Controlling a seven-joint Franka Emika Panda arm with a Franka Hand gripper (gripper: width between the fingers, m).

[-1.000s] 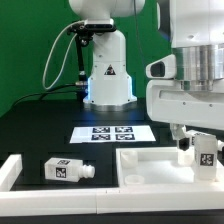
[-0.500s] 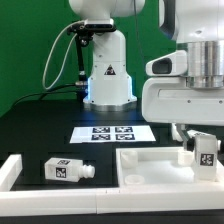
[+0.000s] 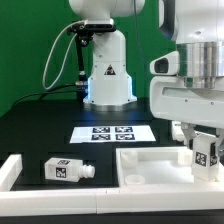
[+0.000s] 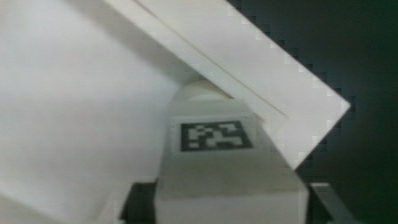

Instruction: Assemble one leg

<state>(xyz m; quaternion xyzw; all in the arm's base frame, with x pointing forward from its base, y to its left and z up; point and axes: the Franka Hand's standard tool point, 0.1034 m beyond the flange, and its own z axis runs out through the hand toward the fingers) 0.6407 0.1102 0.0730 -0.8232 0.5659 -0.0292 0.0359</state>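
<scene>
My gripper is shut on a white leg with a square tag sticker, held upright over the far right of the large white tray-like panel. In the wrist view the leg fills the space between my two dark fingers, its narrow end against the panel's corner wall. A second leg lies on its side on the black table at the exterior view's left, stub end toward the panel.
The marker board lies flat behind the panel. A white rail runs along the front left. The robot base stands at the back, before a green backdrop.
The gripper with the held leg has stayed in place over the panel's right end. The lying leg has not moved.
</scene>
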